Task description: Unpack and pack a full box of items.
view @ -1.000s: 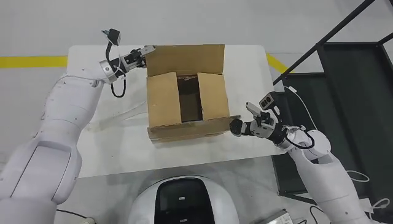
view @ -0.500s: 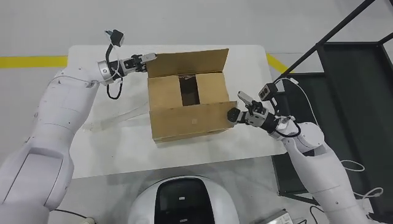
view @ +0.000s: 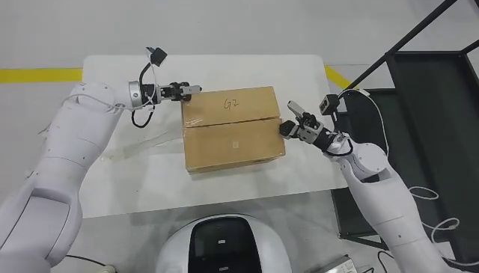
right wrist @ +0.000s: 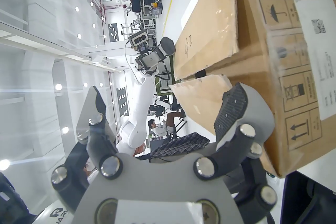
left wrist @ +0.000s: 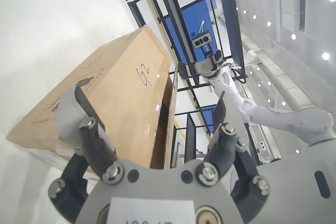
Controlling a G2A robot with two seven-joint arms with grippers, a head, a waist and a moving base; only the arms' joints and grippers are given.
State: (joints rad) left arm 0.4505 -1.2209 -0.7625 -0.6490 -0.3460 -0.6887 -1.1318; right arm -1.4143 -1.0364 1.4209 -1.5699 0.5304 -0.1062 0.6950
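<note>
A brown cardboard box [view: 232, 127] stands in the middle of the white table [view: 135, 176], its two long top flaps folded down and meeting along a seam. My left gripper [view: 190, 90] is open at the box's far left top corner; in the left wrist view one finger [left wrist: 78, 107] lies on the far flap [left wrist: 126, 72]. At the right end of the box my right gripper [view: 287, 127] is open too, with one ribbed pad [right wrist: 232, 109] against the near flap's edge [right wrist: 199, 101]. What is inside the box is hidden.
A black metal rack [view: 419, 86] stands just off the table's right edge, close behind my right arm. Something thin and clear [view: 142, 142] lies on the table left of the box. A yellow floor line [view: 37, 75] runs past the far left.
Both long flaps have come down from standing open to lying flat over the box. My left gripper moved toward me with the far flap; my right gripper moved down and inward with the near flap.
</note>
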